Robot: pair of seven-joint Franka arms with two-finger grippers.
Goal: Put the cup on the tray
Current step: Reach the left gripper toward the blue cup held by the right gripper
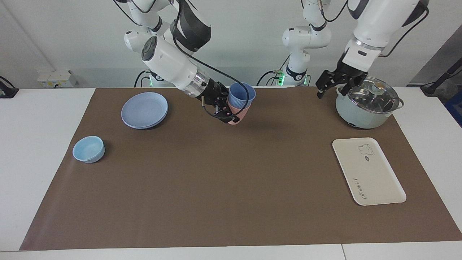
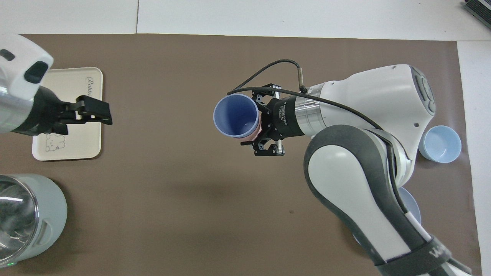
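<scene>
The periwinkle-blue cup (image 1: pixel 240 94) sits nested in a pink cup (image 1: pixel 238 115). My right gripper (image 1: pixel 231 108) is shut on this stack and holds it tilted in the air over the middle of the mat. In the overhead view the blue cup (image 2: pixel 236 115) opens toward the camera, with the right gripper (image 2: pixel 264 128) beside it. The cream tray (image 1: pixel 368 173) lies flat and empty toward the left arm's end. My left gripper (image 1: pixel 323 90) hangs open and empty in the air beside the pot. In the overhead view the left gripper (image 2: pixel 103 113) covers the tray's (image 2: pixel 69 147) edge.
A pale green pot with a glass lid (image 1: pixel 368 104) stands nearer to the robots than the tray. A round blue plate (image 1: pixel 144 110) and a low light-blue bowl (image 1: pixel 88 148) sit toward the right arm's end. A brown mat (image 1: pixel 231 187) covers the table.
</scene>
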